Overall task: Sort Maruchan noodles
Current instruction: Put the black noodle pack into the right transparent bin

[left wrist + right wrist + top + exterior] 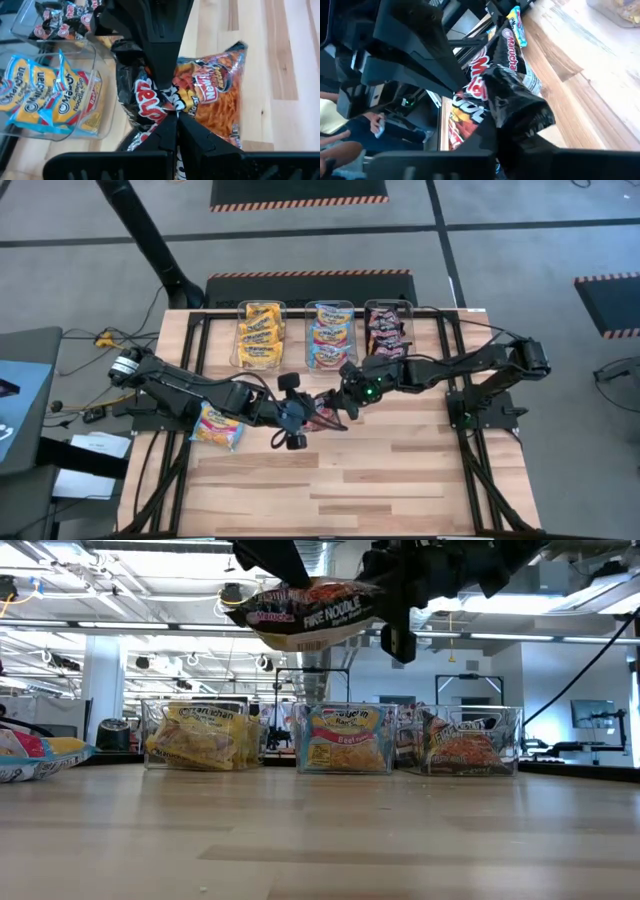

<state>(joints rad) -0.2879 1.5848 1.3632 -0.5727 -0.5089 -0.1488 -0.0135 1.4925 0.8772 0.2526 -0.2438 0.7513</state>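
The desk (400, 480) is a pale wooden butcher-block top with a black frame along its edges. Three clear plastic bins stand on it in a row along its far edge, beyond the right pincer (345, 402) and the left pincer (312, 413), which meet above the middle of the top. The yellow-orange bin (260, 333) is nearest the left arm's side, the blue-and-yellow bin (329, 335) is in the middle, and the black-red bin (388, 328) lies just behind the right pincer. One loose blue-and-yellow packet (218, 426) lies flat on the wood, out to the left pincer's side under that arm. The near half of the top is bare wood.
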